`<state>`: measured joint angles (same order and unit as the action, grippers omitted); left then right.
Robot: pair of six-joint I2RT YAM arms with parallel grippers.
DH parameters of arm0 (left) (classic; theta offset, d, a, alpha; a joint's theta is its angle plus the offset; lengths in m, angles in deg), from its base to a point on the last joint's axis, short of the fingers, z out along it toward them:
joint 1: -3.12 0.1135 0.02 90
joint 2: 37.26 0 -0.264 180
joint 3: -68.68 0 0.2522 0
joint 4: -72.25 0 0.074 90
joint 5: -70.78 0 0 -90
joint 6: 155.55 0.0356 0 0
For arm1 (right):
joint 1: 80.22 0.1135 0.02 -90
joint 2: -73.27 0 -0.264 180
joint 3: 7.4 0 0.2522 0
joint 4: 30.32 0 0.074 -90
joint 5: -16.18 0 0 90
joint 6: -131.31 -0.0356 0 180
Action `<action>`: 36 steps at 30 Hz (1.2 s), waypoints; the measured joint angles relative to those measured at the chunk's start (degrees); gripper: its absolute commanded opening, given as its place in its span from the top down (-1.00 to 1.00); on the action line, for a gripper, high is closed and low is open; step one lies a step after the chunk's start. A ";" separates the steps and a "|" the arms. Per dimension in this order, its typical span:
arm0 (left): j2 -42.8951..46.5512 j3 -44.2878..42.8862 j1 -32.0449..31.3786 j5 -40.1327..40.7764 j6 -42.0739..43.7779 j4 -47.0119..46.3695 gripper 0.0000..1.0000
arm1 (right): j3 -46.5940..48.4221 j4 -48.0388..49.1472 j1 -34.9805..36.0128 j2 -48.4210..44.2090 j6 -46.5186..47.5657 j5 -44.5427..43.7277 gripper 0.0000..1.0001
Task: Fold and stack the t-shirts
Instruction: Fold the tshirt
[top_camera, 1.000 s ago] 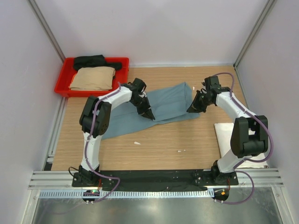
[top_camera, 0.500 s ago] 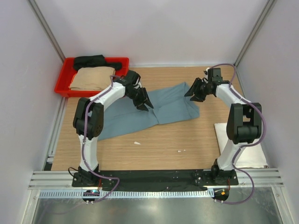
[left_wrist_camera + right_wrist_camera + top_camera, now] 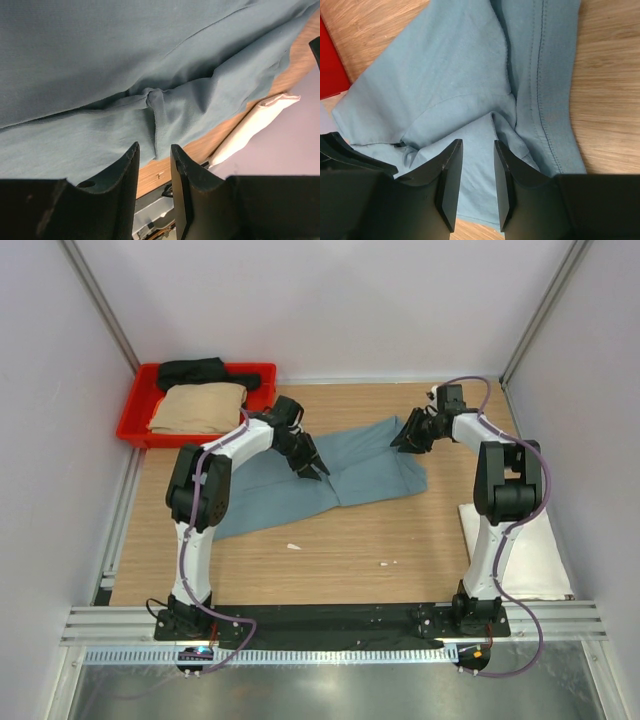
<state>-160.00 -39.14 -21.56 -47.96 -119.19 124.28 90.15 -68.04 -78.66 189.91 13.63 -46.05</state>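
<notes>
- As it lies on the table (image 3: 350,550), the teal-blue t-shirt (image 3: 340,475) runs its long axis on a diagonal, from the near left toward the far right, between the two arms.
- We see its layers lapped over one another, with a bunched ridge (image 3: 155,100) near the middle; we cannot tell which end carries the collar.
- Left jaws stand slightly parted above the shirt's middle, with no cloth between them.
- Right jaws stand slightly parted too, over the far right end beside a stitched hem (image 3: 540,75), holding nothing.
- We find the white t-shirt (image 3: 535,560) folded at the table's right edge, partly hidden behind the right arm.
- Tan t-shirt (image 3: 200,408) and black t-shirt (image 3: 195,370) sit in the red tray (image 3: 135,428) at far left; the black one's shape is hard to make out.
</notes>
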 measured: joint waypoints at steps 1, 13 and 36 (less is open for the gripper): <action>-0.02 0.00 0.00 0.09 -0.20 -0.26 0.35 | 0.15 0.04 0.00 0.11 0.24 0.04 0.22; -4.68 -0.57 -0.94 -0.02 -3.63 -4.37 0.37 | 0.87 0.13 0.00 3.43 1.51 0.92 0.23; -5.66 -1.51 -0.39 0.31 -7.21 -8.48 0.93 | 5.07 2.10 0.31 7.41 -0.74 3.48 0.88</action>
<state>-165.66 -40.65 -21.96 -47.65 -126.41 115.80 95.22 -65.94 -78.35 197.32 12.89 -42.58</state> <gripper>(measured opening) 0.055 0.088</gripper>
